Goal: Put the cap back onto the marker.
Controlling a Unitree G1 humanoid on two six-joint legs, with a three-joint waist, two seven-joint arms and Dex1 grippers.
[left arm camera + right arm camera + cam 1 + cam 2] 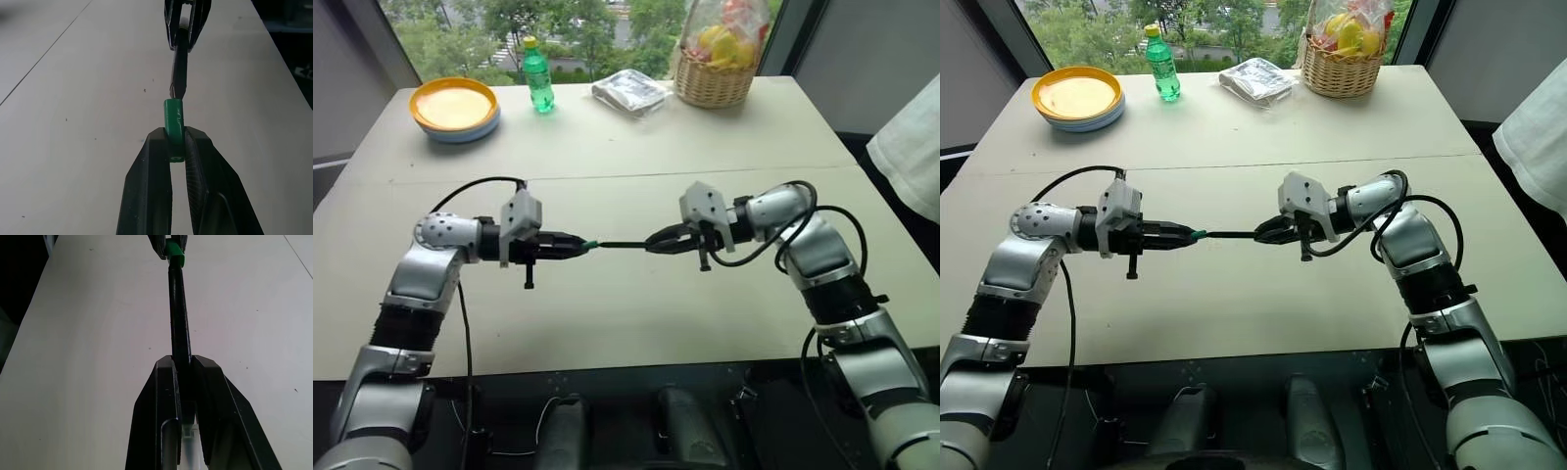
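Observation:
Above the middle of the pale table, my two grippers face each other. My left gripper (581, 245) is shut on the small green cap (173, 128), whose open end points at the marker. My right gripper (653, 242) is shut on the thin dark marker (178, 318), held level. The marker's front end reaches the cap's mouth (593, 244); I cannot tell how far it sits inside.
At the table's far edge stand a yellow plate on a blue one (455, 106), a green bottle with a yellow lid (538, 76), a plastic-wrapped packet (628, 92) and a wicker basket of wrapped fruit (717, 73). A person's white sleeve (913, 147) shows at the right.

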